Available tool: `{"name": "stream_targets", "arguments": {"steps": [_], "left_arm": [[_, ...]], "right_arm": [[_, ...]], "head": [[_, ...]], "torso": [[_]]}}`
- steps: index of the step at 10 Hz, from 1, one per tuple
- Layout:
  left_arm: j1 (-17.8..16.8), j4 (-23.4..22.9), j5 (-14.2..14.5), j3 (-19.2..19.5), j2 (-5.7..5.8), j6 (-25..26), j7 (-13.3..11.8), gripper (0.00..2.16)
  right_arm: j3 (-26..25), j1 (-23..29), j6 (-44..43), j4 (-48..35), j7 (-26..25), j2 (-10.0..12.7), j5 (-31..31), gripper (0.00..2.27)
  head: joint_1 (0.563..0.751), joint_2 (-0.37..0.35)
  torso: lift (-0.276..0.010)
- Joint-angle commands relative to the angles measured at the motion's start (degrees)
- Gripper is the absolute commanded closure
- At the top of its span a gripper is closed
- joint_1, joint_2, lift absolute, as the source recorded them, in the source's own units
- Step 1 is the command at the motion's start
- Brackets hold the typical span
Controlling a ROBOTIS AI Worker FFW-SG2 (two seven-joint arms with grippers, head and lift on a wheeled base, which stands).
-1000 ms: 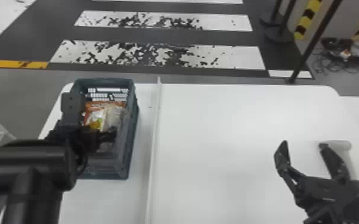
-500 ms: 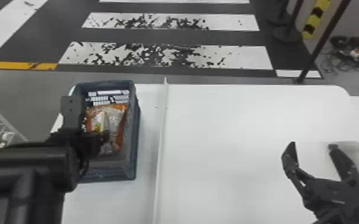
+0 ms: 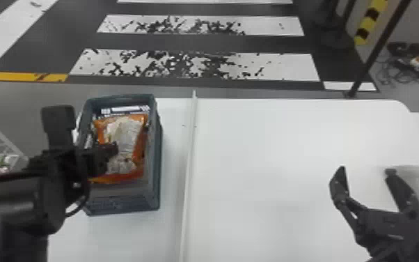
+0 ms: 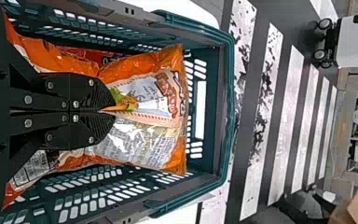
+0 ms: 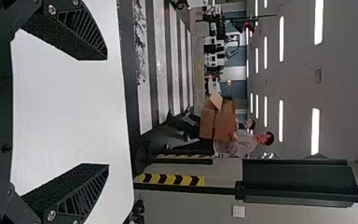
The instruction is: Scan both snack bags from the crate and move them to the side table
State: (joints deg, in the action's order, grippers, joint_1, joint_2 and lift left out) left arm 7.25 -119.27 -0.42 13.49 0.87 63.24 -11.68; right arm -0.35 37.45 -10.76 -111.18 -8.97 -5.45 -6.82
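One snack bag (image 4: pixel 144 140), orange with a pale printed panel, is inside the crate (image 3: pixel 156 146). Its printed face is turned up, and its long axis runs fore and aft, roughly along the crate's long sides. The left end effector (image 3: pixel 112 149) pinches a fold of it between narrowed fingertips. Lettering covers the upper face, and a white barcode panel (image 4: pixel 33 169) shows near the fingers; which bag carries it, I can't tell. Part of another orange bag (image 4: pixel 46 53) shows beneath, so I count at least two bags, both in the crate.

There is one crate, long side fore and aft, on the white worktop (image 3: pixel 271 146), to the left of the single raised divider (image 3: pixel 188 156). Over on the right, the right end effector (image 3: pixel 365 170) is above the worktop, fingers wide apart with nothing between them
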Motion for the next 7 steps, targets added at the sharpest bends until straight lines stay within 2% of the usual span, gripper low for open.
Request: {"name": "stream_targets", "arguments": {"steps": [1,6,7], "left_arm": [[1.2,-3.1,1.2,0.9,-0.16,0.0,0.1,2.14],[3.3,-15.4,4.1,0.9,-1.02,5.1,1.5,2.14],[3.2,-17.4,5.5,0.7,-1.02,6.2,1.8,2.14]], "right_arm": [[0.0,0.1,0.0,0.0,0.0,0.0,0.1,0.11],[0.1,0.4,0.0,-0.7,0.0,0.1,0.3,0.11],[0.1,0.7,0.0,-1.0,0.0,0.2,0.4,0.11]], "head": [[0.695,0.048],[0.695,0.049],[0.695,0.044]], "torso": [[-0.075],[-0.075],[-0.075]]}}
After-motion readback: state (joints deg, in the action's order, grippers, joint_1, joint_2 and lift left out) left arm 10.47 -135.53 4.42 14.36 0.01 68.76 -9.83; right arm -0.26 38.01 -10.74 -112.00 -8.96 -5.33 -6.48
